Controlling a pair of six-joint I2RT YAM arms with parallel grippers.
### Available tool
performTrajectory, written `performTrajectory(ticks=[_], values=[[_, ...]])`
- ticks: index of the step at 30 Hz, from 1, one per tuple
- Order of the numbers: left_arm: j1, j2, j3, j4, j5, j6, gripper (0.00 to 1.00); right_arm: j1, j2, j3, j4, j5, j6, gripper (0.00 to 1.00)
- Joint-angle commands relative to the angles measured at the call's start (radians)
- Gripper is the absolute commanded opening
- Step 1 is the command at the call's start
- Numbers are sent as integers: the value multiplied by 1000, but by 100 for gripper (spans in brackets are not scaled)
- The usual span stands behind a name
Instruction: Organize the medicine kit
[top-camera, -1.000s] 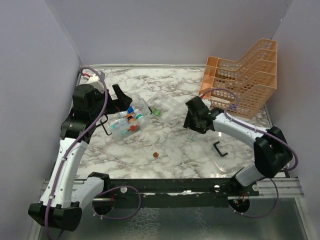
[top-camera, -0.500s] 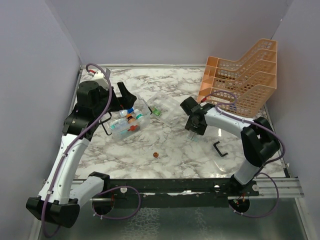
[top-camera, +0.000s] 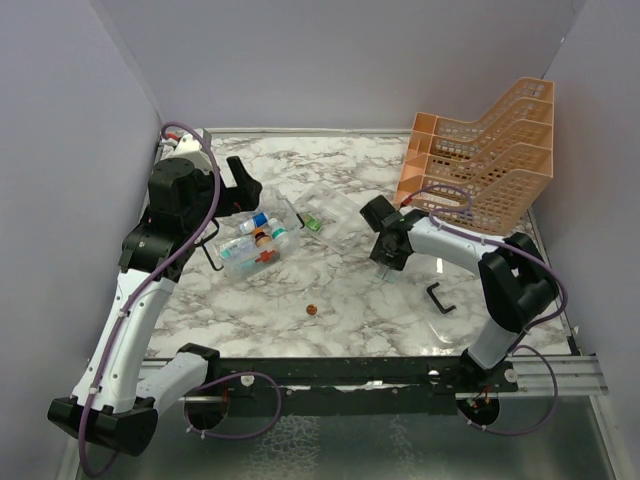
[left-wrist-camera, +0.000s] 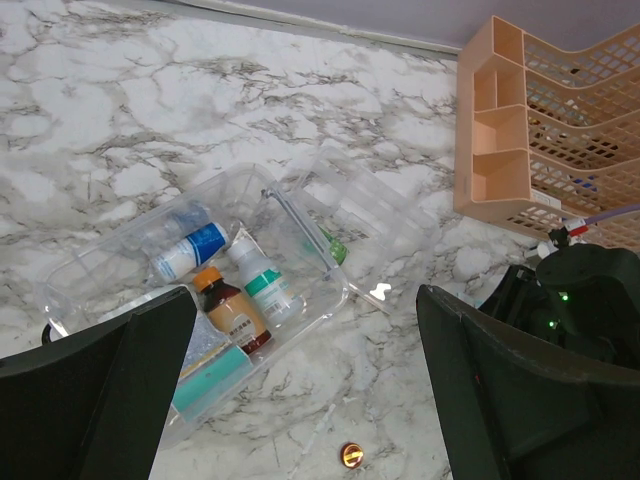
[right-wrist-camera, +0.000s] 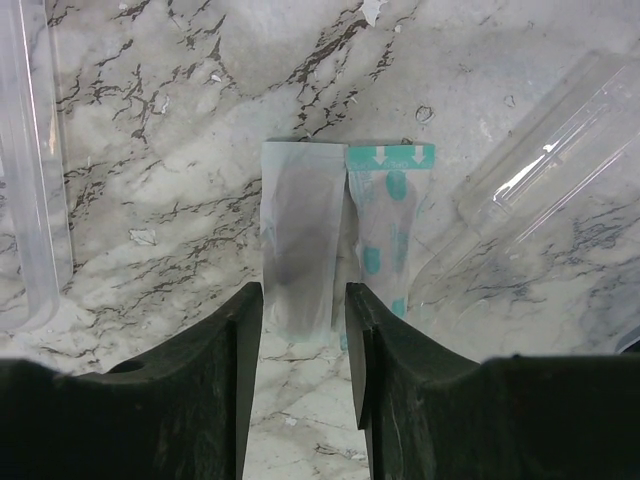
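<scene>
My left gripper (left-wrist-camera: 305, 300) hangs above the kit (top-camera: 250, 252) with its jaws spread wide and nothing between them. The kit is a clear box sitting left of the worktop's (top-camera: 350, 330) middle, closer to the left edge than the right. Its lid (top-camera: 340, 212) is off the top and lies against the box's right side, toward the centre.

From the left wrist I can see three bottles lying in the box: a white one with a blue label (left-wrist-camera: 190, 250), a brown one with an orange cap (left-wrist-camera: 228, 312) and a white one with a green label (left-wrist-camera: 262, 287). A teal packet (left-wrist-camera: 212, 368) lies beside them. A small green thing (left-wrist-camera: 335, 246) sits where box and lid meet.

My right gripper (right-wrist-camera: 300, 295) is down low at the middle of the worktop, just on the near side of the lid. Its fingers (right-wrist-camera: 245, 330) bracket a pale sachet (right-wrist-camera: 297, 240) lying flat on the marble, one at each long edge. I cannot tell whether they are pinching it or only standing beside it. A second sachet (right-wrist-camera: 388, 225), printed with teal marks, lies touching the first on its right.

A black handle (top-camera: 440, 298) lies on its own toward the near right corner, well apart from the box. A small round brown thing (top-camera: 311, 310) sits near the middle of the near edge. The orange rack (top-camera: 490, 150) stands in the far right corner.
</scene>
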Motion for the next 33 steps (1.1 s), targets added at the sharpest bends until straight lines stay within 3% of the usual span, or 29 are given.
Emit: performTrajectory(ticks=[1,8,14,17,23,29,33], values=[[-3,-4,9,-13,-43,8,95,-2,32,31,30,8,7,36],[-3,1,9,-12,-45,8,95,-3,71,41,41,-3,-5,32],[-3,6,7,-10,-43,9,96,-3,81,28,48,-13,-1,44],[-2,6,4,-10,-42,8,95,-6,88,25,54,-20,-4,44],[-3,10,2,-10,-39,6,95,-8,92,28,53,-25,-3,33],[-3,11,5,-8,-35,5,95,-8,51,33,87,-49,-37,15],[-3,16,14,-9,-35,26,95,-8,12,30,144,-91,-60,10]])
